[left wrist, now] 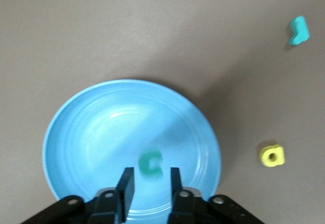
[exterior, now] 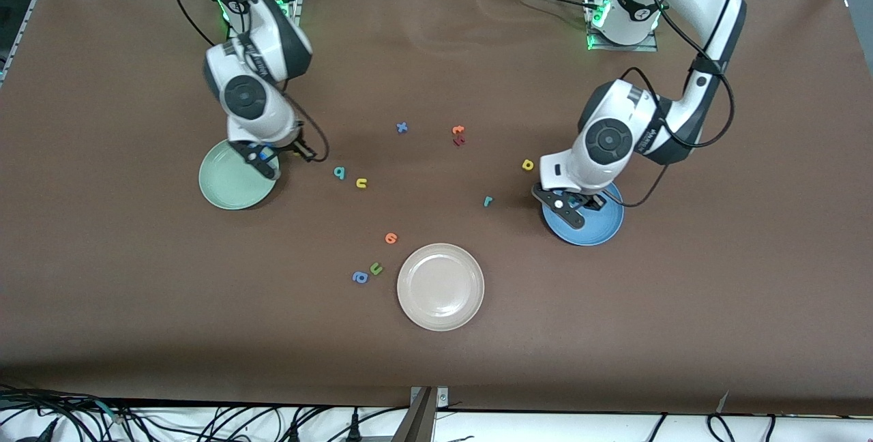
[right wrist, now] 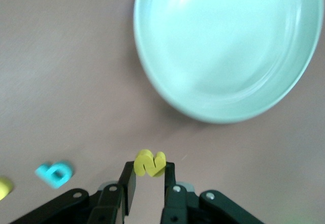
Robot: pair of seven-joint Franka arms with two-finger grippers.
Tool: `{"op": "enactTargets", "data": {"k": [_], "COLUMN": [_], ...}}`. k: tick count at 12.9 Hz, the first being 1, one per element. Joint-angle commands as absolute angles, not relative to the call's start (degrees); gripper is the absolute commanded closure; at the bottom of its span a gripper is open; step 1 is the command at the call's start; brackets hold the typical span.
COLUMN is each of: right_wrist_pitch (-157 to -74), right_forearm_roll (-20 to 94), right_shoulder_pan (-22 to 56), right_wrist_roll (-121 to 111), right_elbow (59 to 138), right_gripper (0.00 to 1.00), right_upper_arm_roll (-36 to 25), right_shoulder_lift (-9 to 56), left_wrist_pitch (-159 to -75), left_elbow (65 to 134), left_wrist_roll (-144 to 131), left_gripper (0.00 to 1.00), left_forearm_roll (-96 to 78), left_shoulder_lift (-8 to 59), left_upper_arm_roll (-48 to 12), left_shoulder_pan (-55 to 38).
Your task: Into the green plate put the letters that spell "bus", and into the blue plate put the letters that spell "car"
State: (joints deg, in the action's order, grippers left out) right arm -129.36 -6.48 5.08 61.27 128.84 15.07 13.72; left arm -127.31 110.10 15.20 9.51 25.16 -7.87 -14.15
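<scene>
My right gripper (right wrist: 149, 167) is shut on the yellow "s" (right wrist: 150, 161), which is pinched between its fingertips just off the rim of the green plate (right wrist: 167, 99), over bare table. In the front view this gripper (exterior: 301, 151) hangs beside the green plate (exterior: 225, 189). The teal "b" (exterior: 339, 172) and yellow "u" (exterior: 361, 183) lie close by. My left gripper (left wrist: 151, 173) is open over the blue plate (left wrist: 66, 132). The teal "c" (left wrist: 148, 159) shows blurred in the plate, clear of both fingers. The teal "r" (exterior: 487, 201) and yellow "a" (exterior: 527, 165) lie beside the blue plate (exterior: 603, 230).
A beige plate (exterior: 440, 286) sits nearest the front camera. An orange letter (exterior: 391, 238), a green "u" (exterior: 376, 268) and a blue "a" (exterior: 359, 277) lie beside it. Mid-table, farther from the camera, are a blue "x" (exterior: 402, 127), an orange "t" (exterior: 458, 130) and a dark red letter (exterior: 459, 141).
</scene>
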Motion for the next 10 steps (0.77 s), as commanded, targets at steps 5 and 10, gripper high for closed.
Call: {"op": "enactTargets", "data": {"k": [5,10], "right_wrist_pitch": [-129.28,-132.8], "right_forearm_roll": [-6.59,-6.59], "right_shoulder_pan": [5.1,4.83], "right_wrist_roll": [29.83,21.45], "right_elbow": [129.55,129.55], "right_gripper": [0.98,0.59], "right_upper_arm_roll": [-0.51,-4.31], "right_shoulder_lift": [15.99,18.81], "left_wrist_pitch": [-124.19,-130.48], "left_elbow": [111.7,117.4], "left_wrist_roll": [-0.04,-2.72], "left_gripper": [0.0,0.03], "left_forearm_roll": [10.63,10.81], "left_shoulder_lift": [23.82,24.34], "left_upper_arm_roll": [-17.56,-18.81], "left_shoulder_pan": [-14.68,-14.76]}}
